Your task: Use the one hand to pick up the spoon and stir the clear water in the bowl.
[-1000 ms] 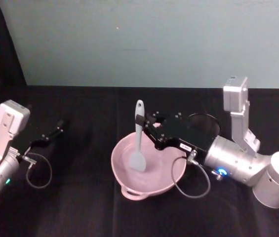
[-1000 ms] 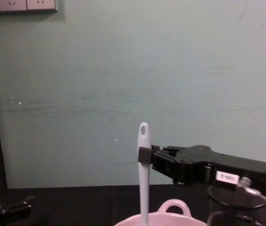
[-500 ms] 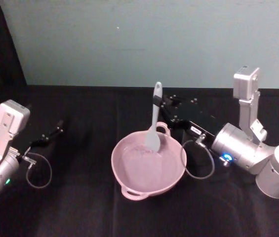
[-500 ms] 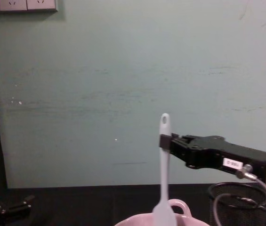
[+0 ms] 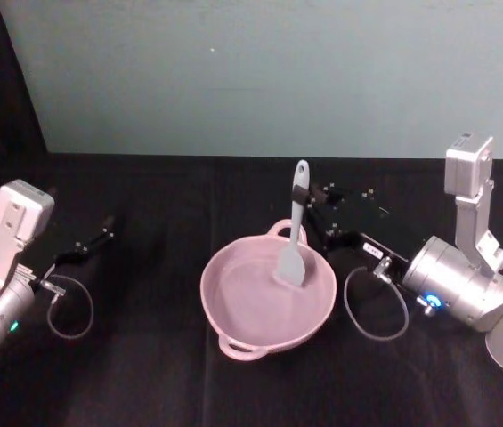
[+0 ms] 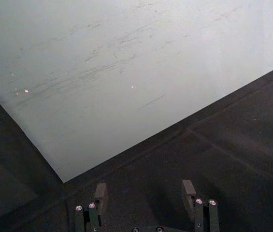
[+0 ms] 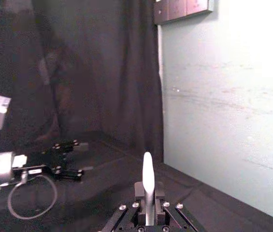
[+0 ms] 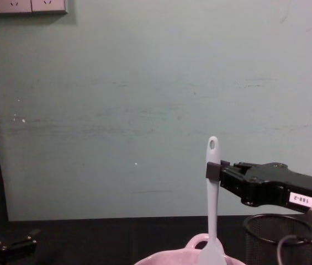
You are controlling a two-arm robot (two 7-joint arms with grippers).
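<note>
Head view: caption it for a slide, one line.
Right gripper holds the spoon upright, blade at the pink bowl; left gripper idle aside.

The head view looks steeply down on the tabletop; the chest view sits low, facing the wall. Both share the spoon and bowl. Both wrist views look out low across the tabletop to that wall.

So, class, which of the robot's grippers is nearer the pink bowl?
Right. The right gripper hangs over the bowl's far-right rim, shut on the spoon, whose blade reaches into it. The left gripper sits apart, off to the bowl's left, open.
</note>
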